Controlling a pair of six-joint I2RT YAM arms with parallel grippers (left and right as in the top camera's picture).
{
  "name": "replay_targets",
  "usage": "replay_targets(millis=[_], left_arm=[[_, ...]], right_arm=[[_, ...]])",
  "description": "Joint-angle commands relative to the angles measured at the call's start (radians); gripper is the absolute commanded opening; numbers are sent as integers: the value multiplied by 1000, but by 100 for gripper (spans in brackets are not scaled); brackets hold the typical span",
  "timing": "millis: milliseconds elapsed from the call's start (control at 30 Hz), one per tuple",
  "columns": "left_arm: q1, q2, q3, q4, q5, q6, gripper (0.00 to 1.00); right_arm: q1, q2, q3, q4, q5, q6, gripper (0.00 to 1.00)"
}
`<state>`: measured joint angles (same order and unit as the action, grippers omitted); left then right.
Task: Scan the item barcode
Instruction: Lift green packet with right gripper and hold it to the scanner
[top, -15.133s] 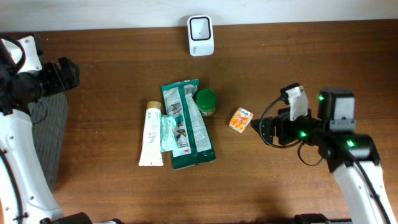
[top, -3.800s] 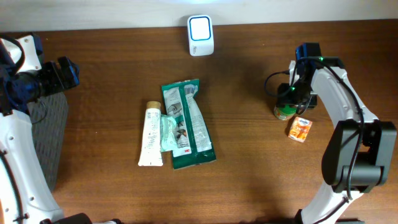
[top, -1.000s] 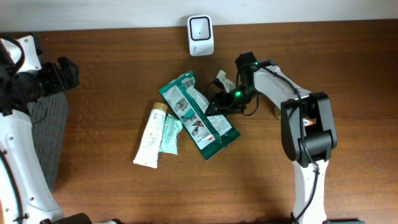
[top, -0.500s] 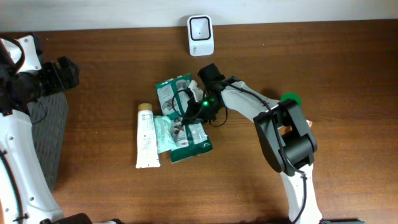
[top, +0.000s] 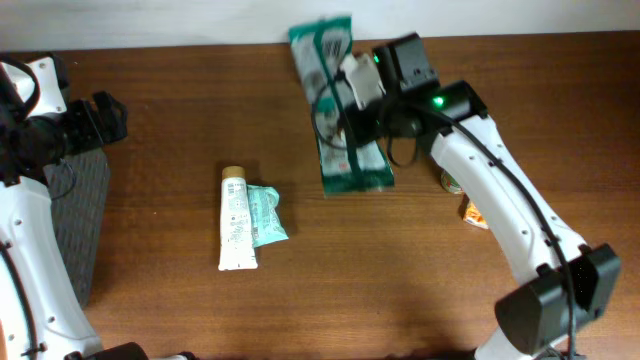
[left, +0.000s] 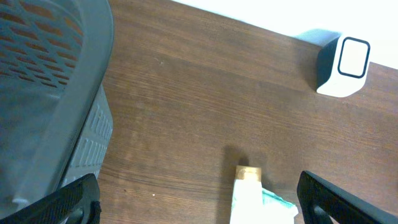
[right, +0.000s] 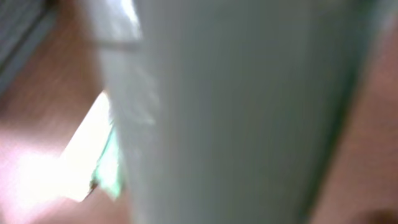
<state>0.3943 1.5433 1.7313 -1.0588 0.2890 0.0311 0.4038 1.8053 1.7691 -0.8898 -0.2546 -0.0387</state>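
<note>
Green packet (top: 322, 50) hangs clamped in the right tool (top: 352, 100), long axis toward the counter's (top: 400, 280) far edge, above the barcode scanner (left: 344, 65); left tool (top: 100, 118) gapes wide, well apart.

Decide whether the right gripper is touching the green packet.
Touching. The overhead view shows the right gripper clamped across the green packet; the right wrist view is filled by the packet's blurred surface.

The brown wooden table (top: 150, 300) bears 1 white tube (top: 236, 225) touching 1 teal sachet (top: 267, 215) left of centre, and 1 orange box (top: 471, 212) at right.
</note>
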Motion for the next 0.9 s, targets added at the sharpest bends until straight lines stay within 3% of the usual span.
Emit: replay_targets(millis=[0, 100, 200, 267, 300, 667, 800, 867], left_arm=[[2, -14, 11, 2, 11, 15, 99], [2, -14, 11, 2, 11, 15, 99], [2, -14, 11, 2, 11, 15, 99], [2, -14, 11, 2, 11, 15, 99], [2, -14, 11, 2, 11, 15, 99], [2, -14, 11, 2, 11, 15, 99], [2, -14, 11, 1, 11, 15, 99], [2, -14, 11, 2, 11, 15, 99]], right_arm=[[44, 171, 275, -53, 624, -72, 4], [82, 329, 303, 227, 1168, -332, 4], [80, 496, 303, 613, 1291, -755, 4], [82, 578, 303, 747, 1347, -955, 4], [81, 612, 303, 748, 1351, -988, 4], [82, 685, 303, 795, 1437, -1004, 4], [83, 547, 303, 785, 1419, -1000, 4], [104, 401, 303, 618, 1350, -846, 4]])
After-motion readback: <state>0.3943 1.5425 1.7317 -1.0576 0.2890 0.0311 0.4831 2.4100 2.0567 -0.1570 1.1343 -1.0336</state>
